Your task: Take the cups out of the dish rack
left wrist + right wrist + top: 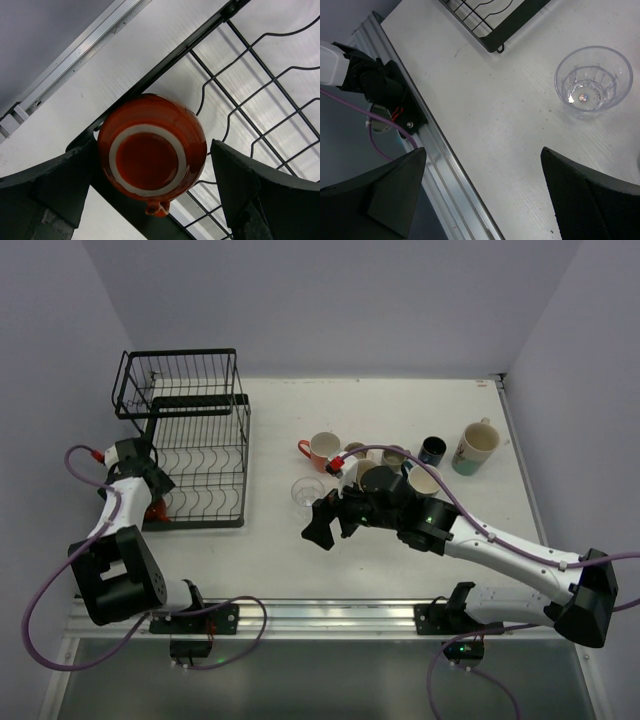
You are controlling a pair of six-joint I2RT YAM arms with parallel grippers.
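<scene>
The black wire dish rack stands at the left; its wires also show in the left wrist view. An orange-red cup rests upside down at the rack's near-left corner, barely visible from above. My left gripper is open with a finger on each side of this cup, close to its walls. My right gripper is open and empty over bare table, near a clear glass tumbler that stands upright. Several cups stand at the middle right, among them an orange-red mug, a dark blue cup and a cream mug.
The rack's near-right corner lies left of the tumbler. The aluminium rail runs along the table's near edge, with the left arm's base on it. The right arm lies over some cups.
</scene>
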